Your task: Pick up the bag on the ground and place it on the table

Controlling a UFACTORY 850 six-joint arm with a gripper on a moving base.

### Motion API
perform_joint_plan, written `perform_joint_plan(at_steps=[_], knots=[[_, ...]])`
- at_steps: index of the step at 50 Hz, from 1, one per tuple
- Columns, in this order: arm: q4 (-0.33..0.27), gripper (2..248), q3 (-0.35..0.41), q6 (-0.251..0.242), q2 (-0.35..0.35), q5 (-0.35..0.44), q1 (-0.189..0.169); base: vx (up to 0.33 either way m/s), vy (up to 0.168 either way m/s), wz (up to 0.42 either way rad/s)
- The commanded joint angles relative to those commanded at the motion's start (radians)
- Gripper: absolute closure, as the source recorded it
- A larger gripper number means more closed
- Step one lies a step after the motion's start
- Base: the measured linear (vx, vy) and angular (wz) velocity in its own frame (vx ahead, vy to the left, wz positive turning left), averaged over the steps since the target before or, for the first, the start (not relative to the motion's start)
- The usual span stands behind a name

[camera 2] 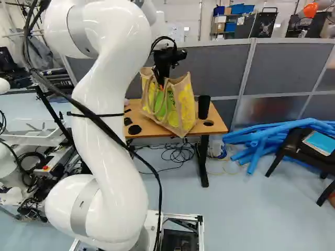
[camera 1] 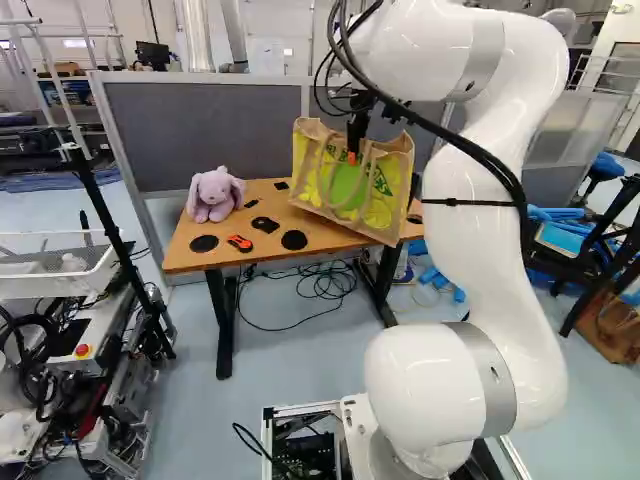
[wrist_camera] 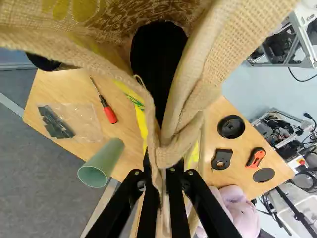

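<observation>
The gripper (camera 1: 353, 150) is above the table (camera 1: 275, 250) in the left base view, pointing down into the top of the tan and yellow bag (camera 1: 345, 192). In the wrist view the gripper (wrist_camera: 162, 171) is shut on the bag's woven handle, with cloth between both fingers. The bag (wrist_camera: 242, 44) spreads ahead of the fingers, its dark inside partly showing. It hangs tilted over the table's right part, one lower corner reaching past the front edge. Whether its bottom touches the tabletop, I cannot tell.
On the table are a purple plush rabbit (camera 1: 214, 194), an orange-black tool (camera 1: 240, 243), black discs (camera 1: 294, 240), a red screwdriver (wrist_camera: 110, 114), a green cylinder (wrist_camera: 101, 162) and a black cup (camera 2: 204, 106). Grey partitions (camera 2: 217, 68) stand behind; blue tubes (camera 2: 261, 137) lie to the right.
</observation>
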Motion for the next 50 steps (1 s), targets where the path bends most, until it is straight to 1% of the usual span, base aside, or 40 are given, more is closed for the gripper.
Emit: perform_joint_plan(at_steps=[14, 19, 50], knots=[[0.000, 227, -0.064, 0.000, -0.076, 0.000, 0.009, 0.000, 0.000, 0.000], [0.000, 227, -0.077, 0.000, -0.093, 0.000, 0.011, 0.000, 0.000, 0.000], [0.000, 227, -0.084, 0.000, -0.101, 0.000, 0.012, 0.000, 0.000, 0.000]])
